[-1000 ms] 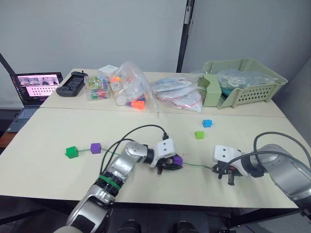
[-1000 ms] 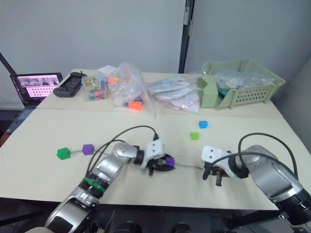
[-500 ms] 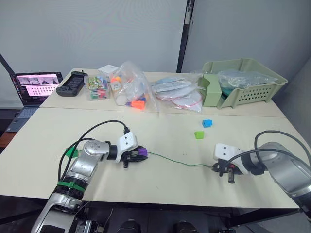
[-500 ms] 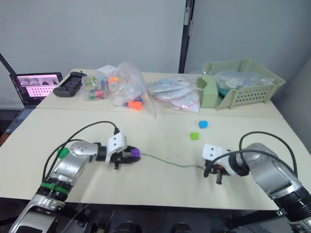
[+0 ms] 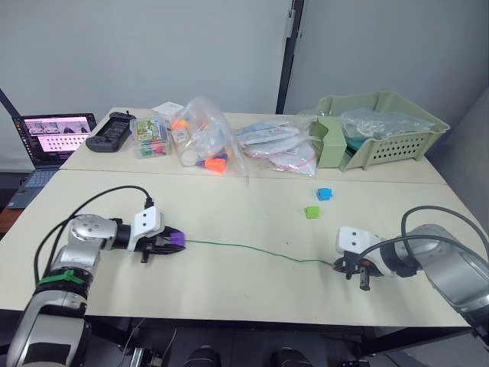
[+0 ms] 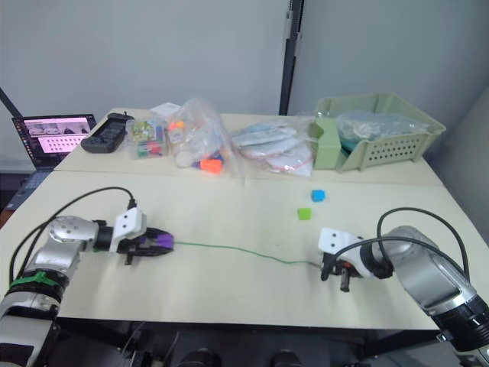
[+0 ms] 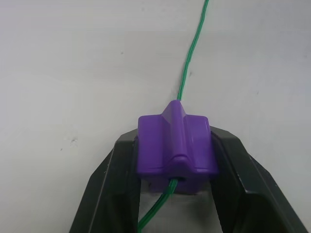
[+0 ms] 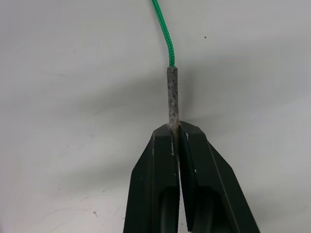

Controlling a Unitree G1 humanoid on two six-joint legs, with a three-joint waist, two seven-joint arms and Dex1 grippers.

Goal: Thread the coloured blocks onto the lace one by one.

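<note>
Purple block (image 7: 175, 148) sits pinched in my left gripper (image 5: 166, 243) at the table's (image 5: 252, 298) left, the thin green lace (image 5: 252, 251) running through its hole — right gripper (image 8: 175, 145) clamps the lace's pale stiff tip (image 8: 172, 94).

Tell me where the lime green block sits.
The lime green block lies loose on the table's right half, just below the blue block, beyond the lace.
</note>
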